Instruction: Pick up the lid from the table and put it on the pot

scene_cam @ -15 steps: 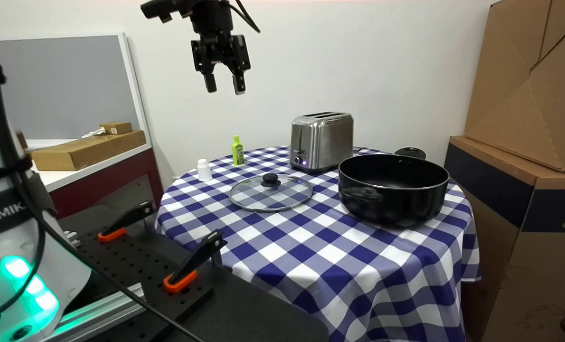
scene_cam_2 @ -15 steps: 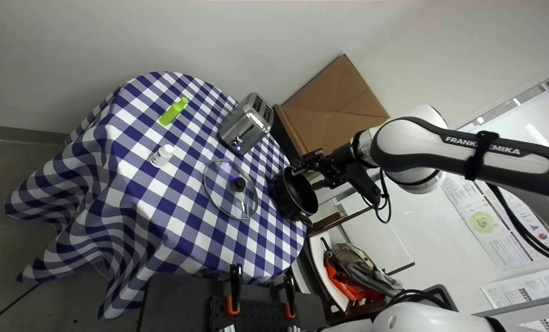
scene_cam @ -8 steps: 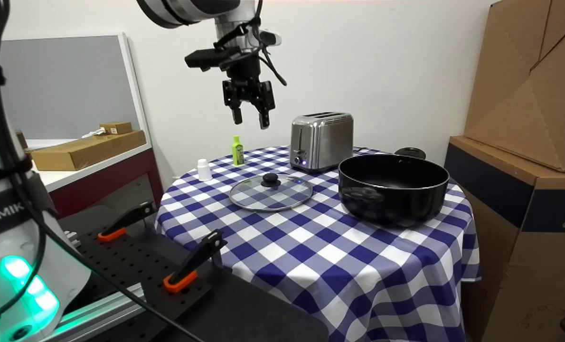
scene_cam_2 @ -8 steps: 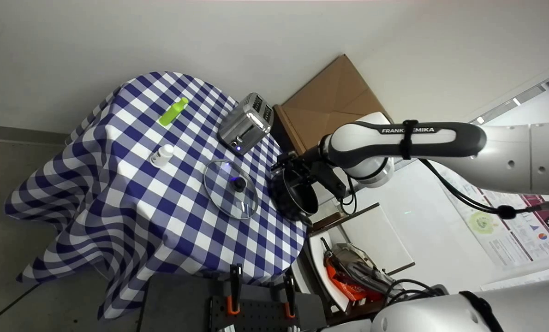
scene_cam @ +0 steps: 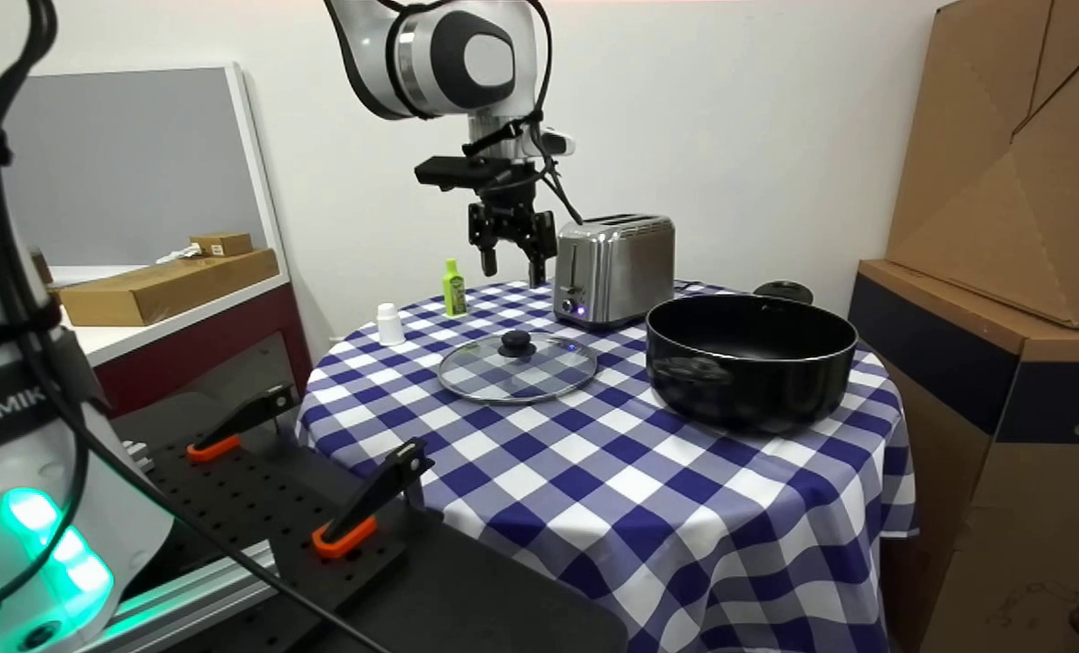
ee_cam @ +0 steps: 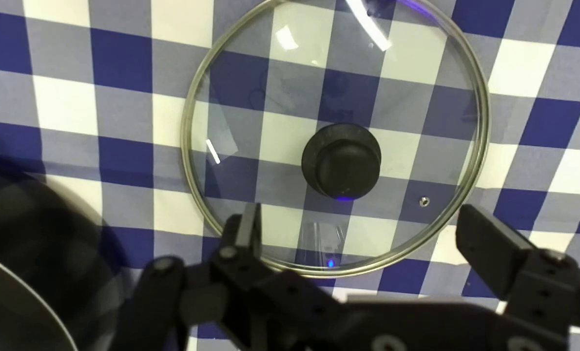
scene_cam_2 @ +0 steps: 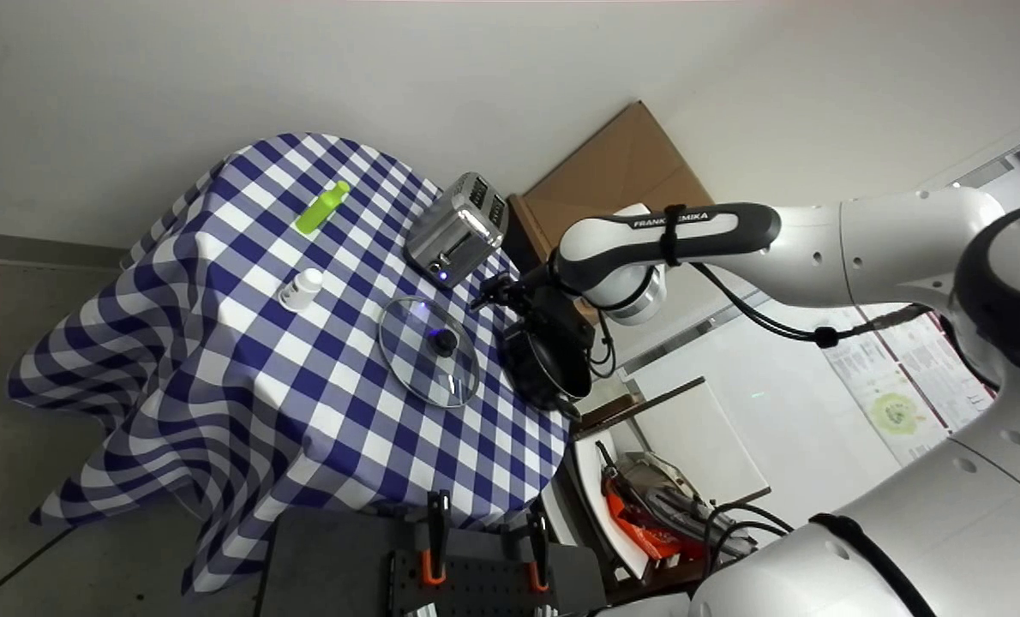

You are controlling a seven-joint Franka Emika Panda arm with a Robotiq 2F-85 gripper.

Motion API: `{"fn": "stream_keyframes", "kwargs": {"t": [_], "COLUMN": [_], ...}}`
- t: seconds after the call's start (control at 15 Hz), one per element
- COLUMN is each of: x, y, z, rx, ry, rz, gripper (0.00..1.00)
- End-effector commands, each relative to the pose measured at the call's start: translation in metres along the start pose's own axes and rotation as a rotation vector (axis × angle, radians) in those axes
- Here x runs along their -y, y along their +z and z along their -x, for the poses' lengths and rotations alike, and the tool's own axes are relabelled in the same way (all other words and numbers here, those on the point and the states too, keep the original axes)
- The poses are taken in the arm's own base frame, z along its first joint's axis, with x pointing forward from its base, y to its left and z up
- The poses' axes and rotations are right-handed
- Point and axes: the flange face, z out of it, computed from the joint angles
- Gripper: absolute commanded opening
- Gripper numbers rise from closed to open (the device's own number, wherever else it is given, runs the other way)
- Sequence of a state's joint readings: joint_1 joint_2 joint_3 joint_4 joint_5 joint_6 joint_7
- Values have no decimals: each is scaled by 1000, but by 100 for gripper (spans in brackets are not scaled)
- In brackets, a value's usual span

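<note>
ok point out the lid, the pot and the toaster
lid (ee_cam: 340,152): wrist view, on its dark centre knob
pot (scene_cam: 762,392): in an exterior view, on its outer wall
toaster (scene_cam: 637,274): in an exterior view, on its silver side

Round, metal-rimmed clear glass lid (scene_cam: 517,372), black knob (ee_cam: 344,161) up, flat on the blue-and-white checkered counter (scene_cam: 585,467), open black pot (scene_cam: 746,388) upright nearby, apart from the lid

A white wall (scene_cam: 739,118), a grey framed panel (scene_cam: 131,163), stacked cardboard boxes (scene_cam: 1002,209), a grey-brown floor (scene_cam_2: 30,317).
</note>
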State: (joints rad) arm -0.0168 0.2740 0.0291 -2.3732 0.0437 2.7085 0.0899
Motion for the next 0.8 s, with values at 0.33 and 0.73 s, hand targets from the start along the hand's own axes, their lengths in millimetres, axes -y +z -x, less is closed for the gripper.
{"fn": "stream_keyframes", "kwargs": {"t": [0.33,0.73], "x": [30,31], "y": [71,95], "z": [-34,-38], "rx": [65,111], "ry": [-49,-65], "rz": [-5,26], "gripper": [100,100]}}
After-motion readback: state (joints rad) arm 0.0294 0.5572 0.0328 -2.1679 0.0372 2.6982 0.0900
